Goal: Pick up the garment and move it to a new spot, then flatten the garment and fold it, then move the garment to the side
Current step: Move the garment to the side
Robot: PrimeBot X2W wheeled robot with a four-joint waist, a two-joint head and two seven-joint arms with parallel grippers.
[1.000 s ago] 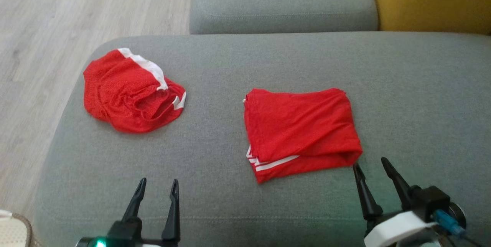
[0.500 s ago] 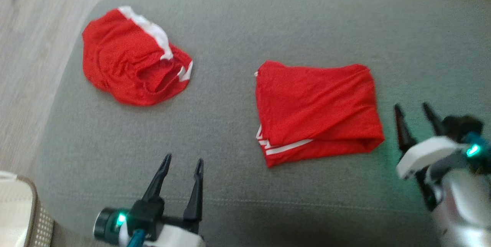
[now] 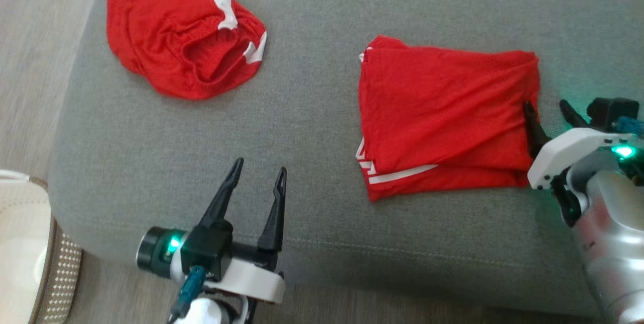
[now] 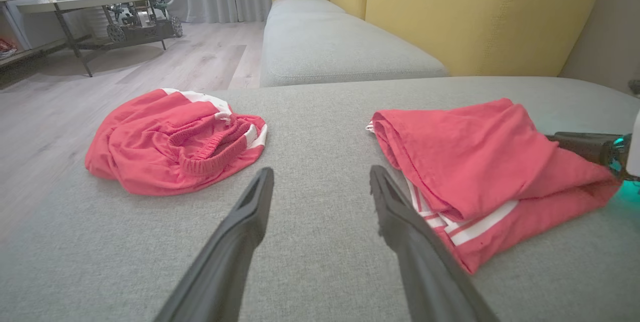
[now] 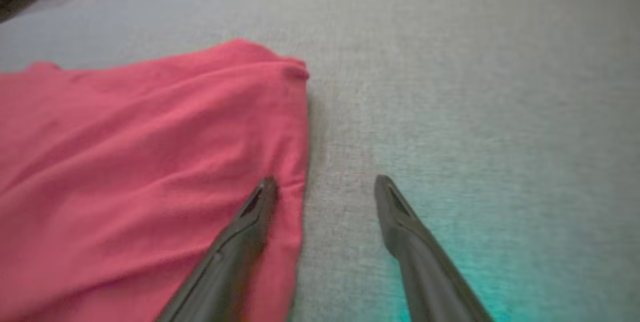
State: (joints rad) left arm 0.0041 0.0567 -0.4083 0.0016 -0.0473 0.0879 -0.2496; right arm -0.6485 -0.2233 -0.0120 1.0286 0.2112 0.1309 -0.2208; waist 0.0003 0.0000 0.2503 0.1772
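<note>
— Where is the garment?
— The folded red garment point(image 3: 443, 112) lies flat on the grey sofa seat point(image 3: 312, 128), with white stripes showing along its near edge. Its right-hand edge runs between the fingers of my right end effector point(image 3: 545, 104), which is spread wide. One finger is over the red cloth and the other over bare cushion. Whether that finger touches the cloth, I cannot tell.
— And your left one?
— My left end effector point(image 3: 260, 165) is spread apart too and holds nothing. It is low over the front of the seat, well apart from both pieces of cloth.
— Both?
— A crumpled red garment point(image 3: 176, 32) with a white band sits at the seat's far left, well apart from the folded one.
— Any containers?
— A pale basket point(image 3: 60, 273) with a dotted wall stands on the wooden floor point(image 3: 30, 62) by the seat's near left corner. Just a slice of it is in view, and I cannot tell what it holds.
</note>
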